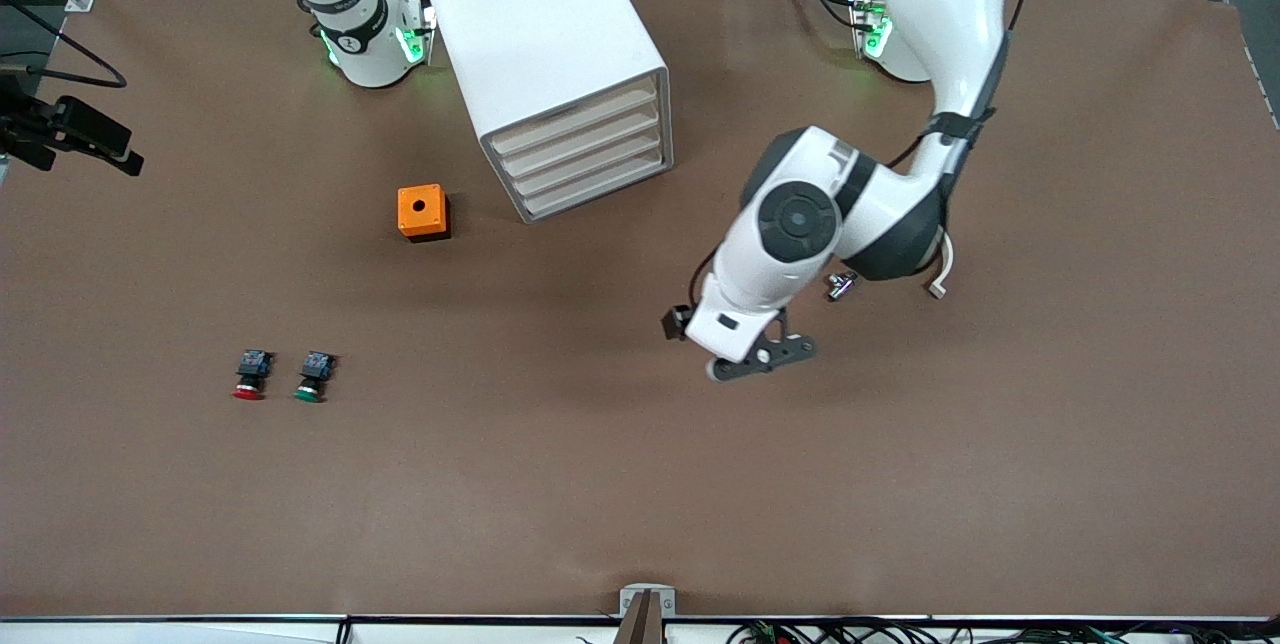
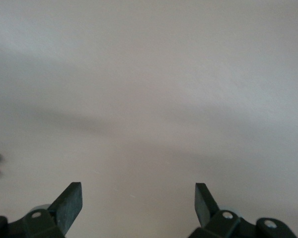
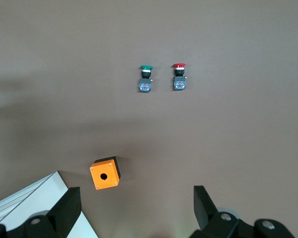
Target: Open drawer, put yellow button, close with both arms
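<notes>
Hovering over bare table, the left gripper (image 1: 762, 356) gapes empty — right gripper (image 3: 134, 208) too, high near the cabinet (image 1: 548, 64) — top drawer (image 1: 577, 121) shut, needing a square pull.

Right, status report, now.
Both claws open: left claw over bare table, right claw high beside cabinet. Top drawer shut. Yellow button not in sight. Nothing blocking drawer.

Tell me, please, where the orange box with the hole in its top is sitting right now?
In the front view the orange box sits on the table beside the white cabinet, toward the right arm's end, farther from the camera than the red button and green button.
</notes>
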`<action>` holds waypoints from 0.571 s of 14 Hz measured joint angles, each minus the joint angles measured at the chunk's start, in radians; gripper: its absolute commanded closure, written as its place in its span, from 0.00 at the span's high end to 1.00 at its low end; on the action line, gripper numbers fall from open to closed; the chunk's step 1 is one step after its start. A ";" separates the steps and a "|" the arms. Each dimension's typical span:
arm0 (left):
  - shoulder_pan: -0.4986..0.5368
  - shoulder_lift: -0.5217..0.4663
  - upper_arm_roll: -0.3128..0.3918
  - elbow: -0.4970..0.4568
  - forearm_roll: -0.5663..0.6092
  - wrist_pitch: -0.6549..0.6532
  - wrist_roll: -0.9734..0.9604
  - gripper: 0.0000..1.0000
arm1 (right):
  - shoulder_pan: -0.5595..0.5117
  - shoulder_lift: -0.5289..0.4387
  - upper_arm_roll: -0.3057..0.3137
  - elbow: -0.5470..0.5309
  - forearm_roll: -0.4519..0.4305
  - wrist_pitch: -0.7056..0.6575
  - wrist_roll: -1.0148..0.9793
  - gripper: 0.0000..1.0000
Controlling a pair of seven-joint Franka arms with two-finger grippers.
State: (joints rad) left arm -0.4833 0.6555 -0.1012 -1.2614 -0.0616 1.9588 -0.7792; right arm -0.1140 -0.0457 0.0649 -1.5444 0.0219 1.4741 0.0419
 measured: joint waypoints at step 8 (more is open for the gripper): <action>0.287 -0.092 0.032 -0.001 0.002 -0.156 0.424 1.00 | -0.006 0.001 -0.003 0.006 0.000 0.000 0.000 1.00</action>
State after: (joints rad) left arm -0.1966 0.5634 -0.0691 -1.2629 -0.0595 1.8027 -0.3555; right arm -0.1195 -0.0451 0.0620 -1.5380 0.0216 1.4745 0.0420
